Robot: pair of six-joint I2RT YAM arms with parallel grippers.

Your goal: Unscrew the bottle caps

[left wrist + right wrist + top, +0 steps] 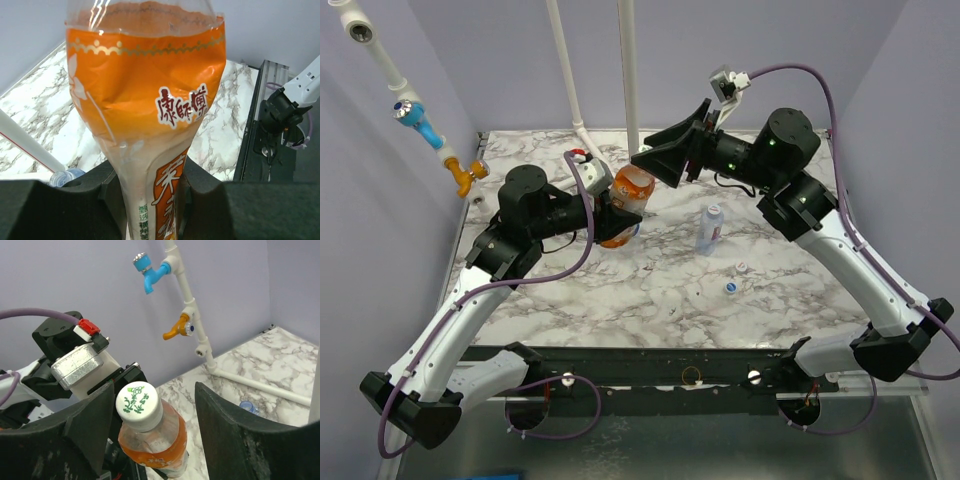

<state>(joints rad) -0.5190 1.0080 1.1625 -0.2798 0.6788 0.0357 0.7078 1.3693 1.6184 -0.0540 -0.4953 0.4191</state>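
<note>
Two loose caps (730, 287) lie nearby; left gripper (607, 216) clamps orange bottle (145, 100), right gripper (656, 166) gapes.

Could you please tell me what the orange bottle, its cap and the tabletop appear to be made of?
The orange bottle: thin clear plastic, glossy, with glints and a printed film label. Its cap: opaque white plastic, satin, with a green print on top. The tabletop: white with grey veins like marble, smooth; possibly stone or a laminate.
</note>
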